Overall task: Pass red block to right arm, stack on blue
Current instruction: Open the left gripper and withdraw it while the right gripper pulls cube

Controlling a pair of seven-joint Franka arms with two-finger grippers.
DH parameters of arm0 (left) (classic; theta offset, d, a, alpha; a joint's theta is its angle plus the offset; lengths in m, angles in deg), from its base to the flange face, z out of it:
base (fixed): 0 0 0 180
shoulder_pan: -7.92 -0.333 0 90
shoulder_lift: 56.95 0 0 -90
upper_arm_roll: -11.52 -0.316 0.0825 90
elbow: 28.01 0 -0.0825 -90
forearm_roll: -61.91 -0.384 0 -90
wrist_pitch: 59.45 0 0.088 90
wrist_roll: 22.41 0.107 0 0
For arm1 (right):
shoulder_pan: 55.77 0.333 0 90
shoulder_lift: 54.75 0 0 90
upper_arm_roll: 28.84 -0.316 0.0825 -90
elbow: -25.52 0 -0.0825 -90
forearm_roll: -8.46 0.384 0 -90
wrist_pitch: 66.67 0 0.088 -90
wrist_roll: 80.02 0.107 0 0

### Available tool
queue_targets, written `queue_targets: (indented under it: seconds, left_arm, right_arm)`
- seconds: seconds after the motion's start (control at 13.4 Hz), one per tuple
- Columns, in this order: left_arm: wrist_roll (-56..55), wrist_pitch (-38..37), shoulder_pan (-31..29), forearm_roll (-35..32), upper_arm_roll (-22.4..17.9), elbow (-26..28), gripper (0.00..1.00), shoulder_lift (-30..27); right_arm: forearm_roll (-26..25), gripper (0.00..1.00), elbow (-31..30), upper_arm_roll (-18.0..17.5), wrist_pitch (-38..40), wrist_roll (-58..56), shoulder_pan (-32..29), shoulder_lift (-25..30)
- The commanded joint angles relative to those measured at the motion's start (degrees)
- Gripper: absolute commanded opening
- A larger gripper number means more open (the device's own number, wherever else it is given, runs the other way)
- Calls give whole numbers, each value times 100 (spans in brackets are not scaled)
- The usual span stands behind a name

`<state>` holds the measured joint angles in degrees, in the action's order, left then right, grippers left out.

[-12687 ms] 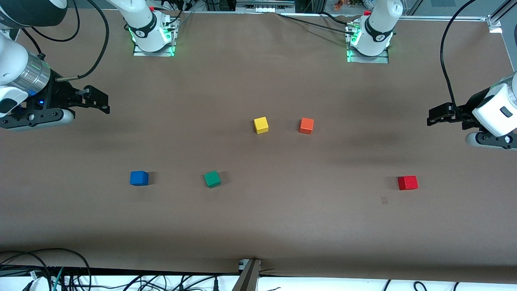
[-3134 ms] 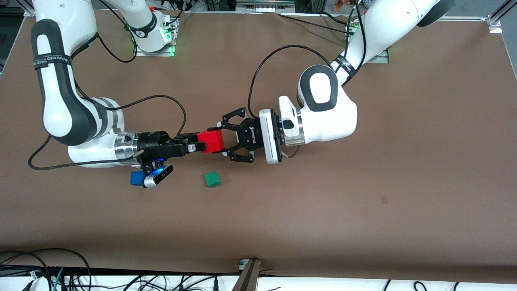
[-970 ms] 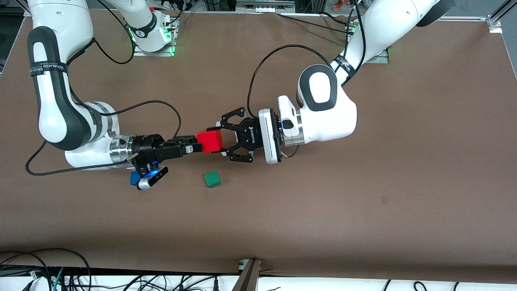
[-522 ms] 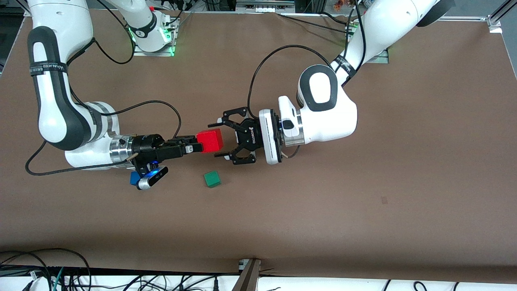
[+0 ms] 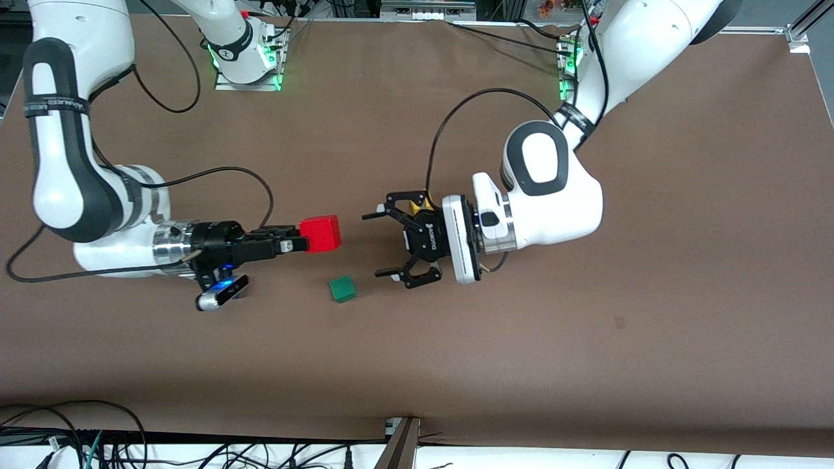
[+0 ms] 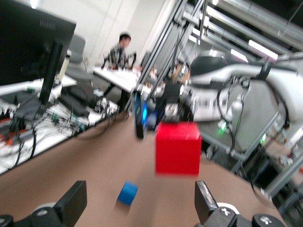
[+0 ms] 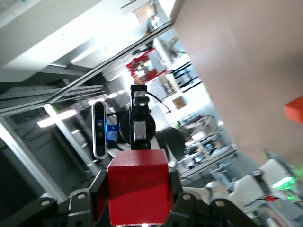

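Note:
The red block [image 5: 320, 234] hangs above the table, gripped at one side by my right gripper [image 5: 305, 243], which is shut on it. In the right wrist view the red block [image 7: 138, 187] fills the space between the fingers [image 7: 100, 194]. My left gripper [image 5: 379, 245] stands open with nothing in it, a short gap away from the block, above the table's middle. The left wrist view has the red block [image 6: 177, 148] floating ahead of my open left gripper [image 6: 138, 208], and the blue block [image 6: 128, 193] on the table below it. In the front view the blue block is hidden under the right wrist.
A green cube [image 5: 342, 288] lies on the table below the gap between the two grippers, nearer to the front camera. A yellow cube [image 5: 417, 203] peeks out by the left gripper. An orange cube [image 7: 294, 109] shows in the right wrist view.
The left gripper opened, let go of the red block and drew back toward its own end. The right gripper carried the block a little toward the right arm's end.

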<state>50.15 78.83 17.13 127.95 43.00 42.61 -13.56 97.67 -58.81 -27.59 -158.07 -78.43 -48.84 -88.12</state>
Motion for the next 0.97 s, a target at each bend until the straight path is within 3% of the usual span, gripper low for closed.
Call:
queue_targets:
  seconds: [0.0,0.22,0.45,0.67,0.9]
  left_arm:
    - [-898,-878,-129,-976,-388,-83,100,-84]
    - [-1270,-1863,-621,-1620,-424,-83,100,-85]
    - [-1743,-2550,-877,-2103,-678,-22,100,-76]
    - [-2482,-3402,-877,-3122,-1406,-21,100,-216]
    - [-2947,-3957,-799,-3896,-2416,-4,100,-444]
  right_arm:
    - [-1120,9,364,76,8,79,-95,172]
    - [-2728,9,400,297,-97,-26,-95,383]
    - [-4258,9,400,288,-308,-44,-69,577]
    - [-5901,9,383,262,-694,-499,-69,762]
    - [-6993,9,322,279,-993,-948,-69,771]
